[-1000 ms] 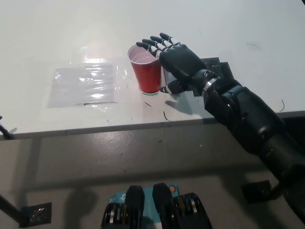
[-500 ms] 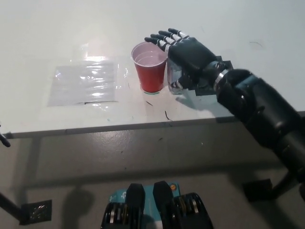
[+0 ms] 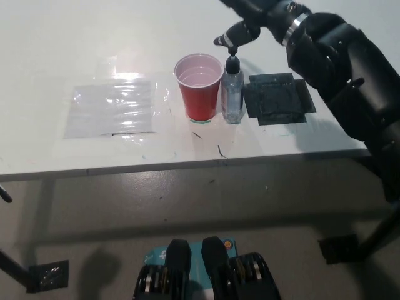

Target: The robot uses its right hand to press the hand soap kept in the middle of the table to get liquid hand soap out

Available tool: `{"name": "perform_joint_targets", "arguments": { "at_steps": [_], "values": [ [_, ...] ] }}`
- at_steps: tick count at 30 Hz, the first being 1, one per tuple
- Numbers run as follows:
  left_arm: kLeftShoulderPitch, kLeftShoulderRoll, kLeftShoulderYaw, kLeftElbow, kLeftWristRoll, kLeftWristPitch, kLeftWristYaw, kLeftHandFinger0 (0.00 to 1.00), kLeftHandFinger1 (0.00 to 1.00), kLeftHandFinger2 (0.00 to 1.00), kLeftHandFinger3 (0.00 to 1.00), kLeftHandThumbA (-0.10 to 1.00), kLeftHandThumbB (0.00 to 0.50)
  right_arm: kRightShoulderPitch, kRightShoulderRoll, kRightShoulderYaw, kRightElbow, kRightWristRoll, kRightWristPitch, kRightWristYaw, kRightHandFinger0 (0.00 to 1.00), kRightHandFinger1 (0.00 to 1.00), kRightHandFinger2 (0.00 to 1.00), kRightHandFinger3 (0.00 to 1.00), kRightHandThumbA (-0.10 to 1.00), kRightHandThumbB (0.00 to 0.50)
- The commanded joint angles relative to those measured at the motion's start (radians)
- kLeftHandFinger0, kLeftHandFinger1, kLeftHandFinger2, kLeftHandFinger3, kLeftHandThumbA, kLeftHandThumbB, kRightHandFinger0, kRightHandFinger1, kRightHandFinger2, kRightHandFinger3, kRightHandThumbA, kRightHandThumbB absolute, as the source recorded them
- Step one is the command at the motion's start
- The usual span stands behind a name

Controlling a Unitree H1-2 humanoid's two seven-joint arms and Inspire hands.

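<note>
One soap bottle upright on table, beside red cup. Right hand just above pump, up-right; finger spread cannot tell, mostly cropped.

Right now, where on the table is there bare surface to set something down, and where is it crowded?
Free: the wide stretch beyond the clear plastic sheet, and the strip along the table's near edge. Crowded: the middle, where the red cup, soap bottle and dark square mat sit close together, with the right hand above the pump.
</note>
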Motion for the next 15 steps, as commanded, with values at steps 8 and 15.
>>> {"name": "perform_joint_targets", "arguments": {
  "at_steps": [8, 15],
  "values": [
    [0.026, 0.012, 0.027, -0.033, 0.008, 0.019, -0.006, 1.0, 1.0, 1.0, 0.88, 1.0, 0.128, 0.067, -0.108, -0.135, -0.257, 0.052, 0.081, 0.082, 1.0, 1.0, 1.0, 1.0, 1.0, 0.458],
    [0.045, 0.008, 0.032, -0.04, -0.01, 0.019, -0.001, 1.0, 1.0, 1.0, 0.86, 1.0, 0.156, 0.188, -0.171, -0.229, -0.377, 0.077, 0.107, 0.084, 1.0, 1.0, 1.0, 1.0, 1.0, 0.486]
  ]
}}
